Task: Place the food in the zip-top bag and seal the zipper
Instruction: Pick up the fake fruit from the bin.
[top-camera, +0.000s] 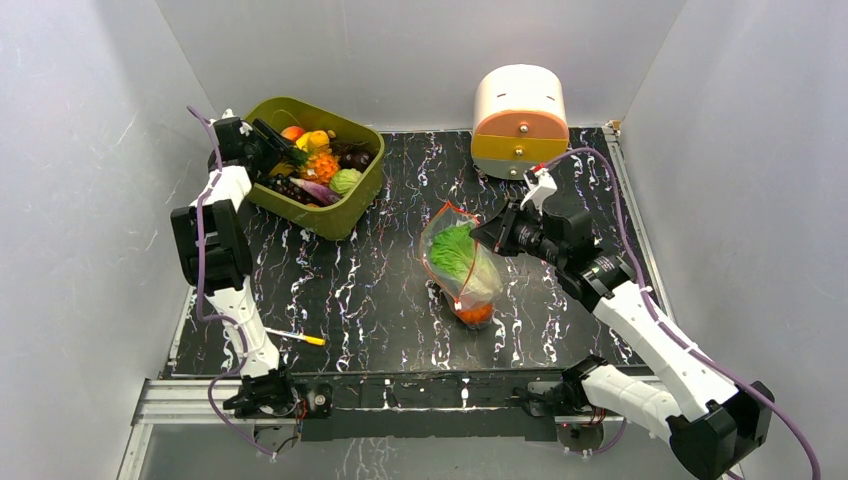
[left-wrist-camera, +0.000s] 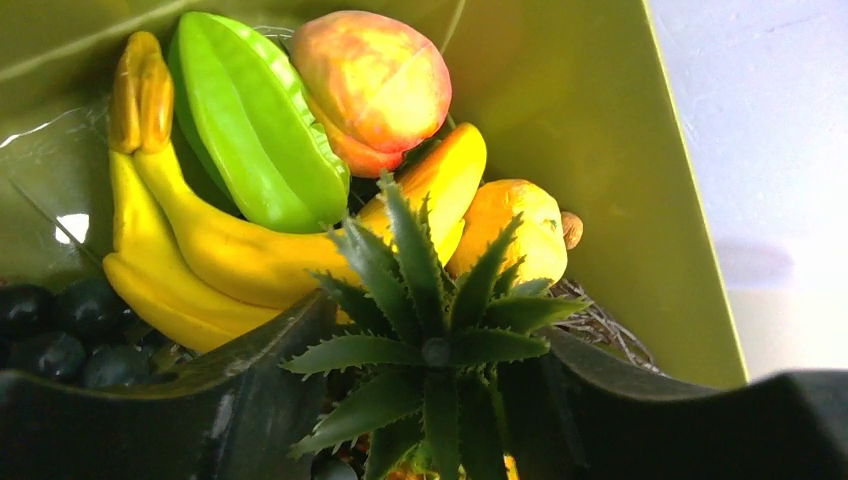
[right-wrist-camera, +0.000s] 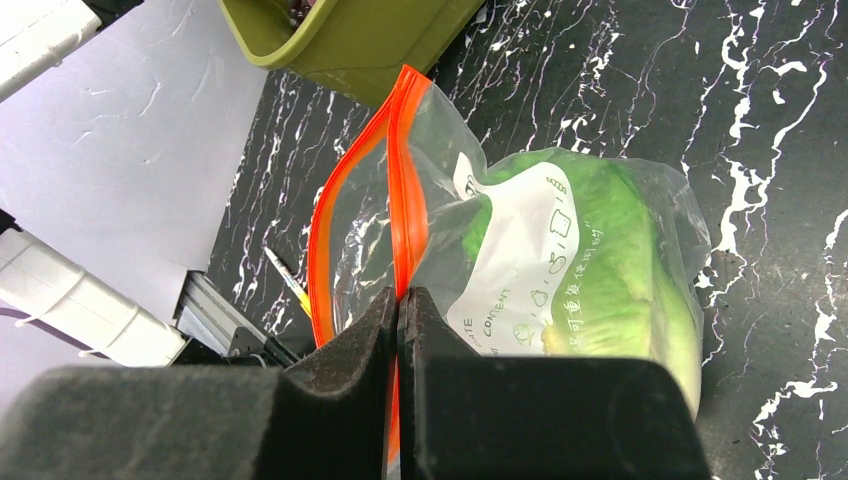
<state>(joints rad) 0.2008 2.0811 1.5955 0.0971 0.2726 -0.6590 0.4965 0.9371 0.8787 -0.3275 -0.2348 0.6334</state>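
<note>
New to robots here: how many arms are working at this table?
2. The left arm is on the left, its left gripper in the green bin. The right arm is on the right, its right gripper shut on the zipper of the zip-top bag. None looks hidden.

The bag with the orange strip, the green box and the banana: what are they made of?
The bag looks like thin clear plastic: you see the lettuce through it, and it crinkles and shines. The green box seems hard, smooth plastic: even colour, glossy walls. The banana is probably moulded plastic too: glossy, too uniform for real fruit.
</note>
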